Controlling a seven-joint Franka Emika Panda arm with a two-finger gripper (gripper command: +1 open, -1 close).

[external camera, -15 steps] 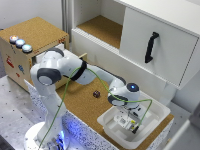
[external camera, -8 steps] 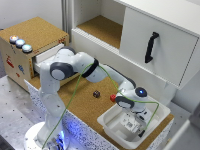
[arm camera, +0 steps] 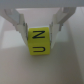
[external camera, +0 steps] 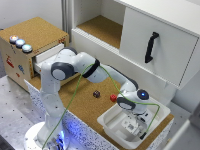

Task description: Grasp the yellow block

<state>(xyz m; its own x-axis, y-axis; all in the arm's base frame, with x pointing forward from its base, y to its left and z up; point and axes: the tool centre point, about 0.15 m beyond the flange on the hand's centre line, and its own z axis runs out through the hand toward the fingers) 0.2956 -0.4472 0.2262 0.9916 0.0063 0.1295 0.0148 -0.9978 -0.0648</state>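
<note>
From the exterior view, my white, jointed arm reaches across the cork-topped worktop and down into a shallow white plastic tray at the exterior view's right; my gripper hangs low inside that tray, and the small bright yellow cube is too small and too hidden by my wrist to make out from here. A small dark brown cube and a small red object sit on the cork just outside the tray, near each other and apart from my gripper; neither is my target.

From the wrist view, the yellow cube, marked with dark letters, sits squarely between my two pale fingers, on the pale floor of the tray; one finger stands on each flank of the cube, and the jaws look as if they are touching its sides, though the blur leaves me unable to say whether they are truly pressing or only just beside it; I would call them closing on the cube rather than firmly gripping.

I judge the step in hand to be the closing itself, the approach and descent being done; the next move calls for a firm squeeze with the cube kept centred, then a straight lift clear of the tray wall, watching that the cube does not twist or slip.
</note>
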